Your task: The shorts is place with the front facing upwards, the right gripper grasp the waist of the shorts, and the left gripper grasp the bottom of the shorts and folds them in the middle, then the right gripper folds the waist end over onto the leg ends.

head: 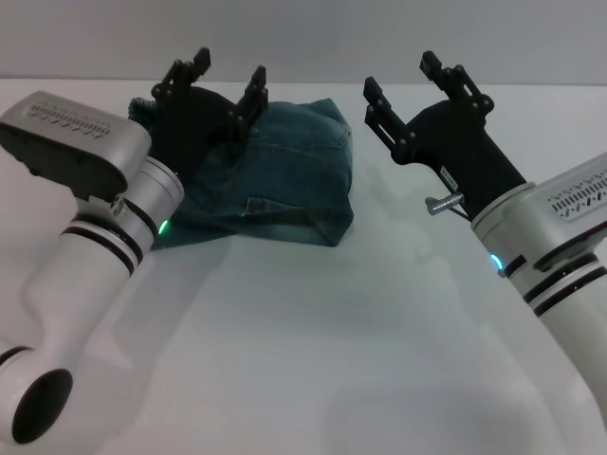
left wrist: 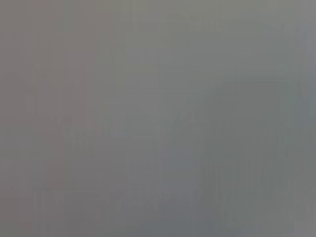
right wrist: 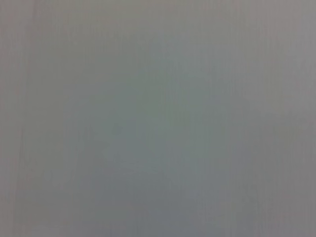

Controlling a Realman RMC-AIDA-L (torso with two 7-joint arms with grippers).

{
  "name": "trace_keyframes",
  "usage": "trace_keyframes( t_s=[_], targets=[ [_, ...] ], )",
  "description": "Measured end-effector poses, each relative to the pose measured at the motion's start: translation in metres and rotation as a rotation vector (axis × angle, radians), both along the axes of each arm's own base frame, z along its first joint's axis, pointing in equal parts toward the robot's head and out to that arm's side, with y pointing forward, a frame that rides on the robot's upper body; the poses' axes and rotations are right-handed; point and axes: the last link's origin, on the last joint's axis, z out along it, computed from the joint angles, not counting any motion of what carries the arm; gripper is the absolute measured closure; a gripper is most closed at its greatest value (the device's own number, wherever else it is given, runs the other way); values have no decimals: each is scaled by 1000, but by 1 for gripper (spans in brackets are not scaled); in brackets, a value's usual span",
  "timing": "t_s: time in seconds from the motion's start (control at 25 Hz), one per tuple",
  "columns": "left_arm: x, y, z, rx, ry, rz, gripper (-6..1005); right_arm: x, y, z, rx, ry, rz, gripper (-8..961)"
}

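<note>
The blue denim shorts (head: 285, 175) lie folded into a compact bundle on the white table (head: 313, 351), left of centre in the head view. My left gripper (head: 228, 81) is raised above the bundle's left part, open and holding nothing; its black body hides that side of the cloth. To the right of the bundle my right gripper (head: 403, 85) is also lifted, open and empty, clear of the denim. I cannot make out the waist or the leg ends in the folded bundle. Both wrist views show only a flat grey field.
The white table stretches in front of and to the right of the bundle. A grey wall runs along the table's far edge. My two arms come in from the lower left and lower right corners.
</note>
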Motion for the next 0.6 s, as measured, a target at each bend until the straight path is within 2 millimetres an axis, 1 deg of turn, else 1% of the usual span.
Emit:
trace_keyframes(
  t_s=[0.28, 0.36, 0.4, 0.48, 0.56, 0.6],
  targets=[
    [-12, 19, -12, -111, 72, 85, 272, 2, -6, -4, -31, 27, -9, 260],
    [-14, 20, -12, -116, 73, 97, 272, 3, -8, -4, -38, 35, -14, 260],
    [-20, 21, -11, -122, 60, 129, 272, 5, -8, -4, -41, 40, -18, 260],
    [-24, 21, -10, -127, 45, 150, 271, 7, -10, -4, -45, 50, -28, 260],
    [-35, 20, -9, -146, 6, 209, 271, 9, -12, -3, -45, 57, -36, 260],
    [-35, 20, -9, -146, 6, 209, 271, 10, -13, -3, -44, 61, -38, 260]
  ],
)
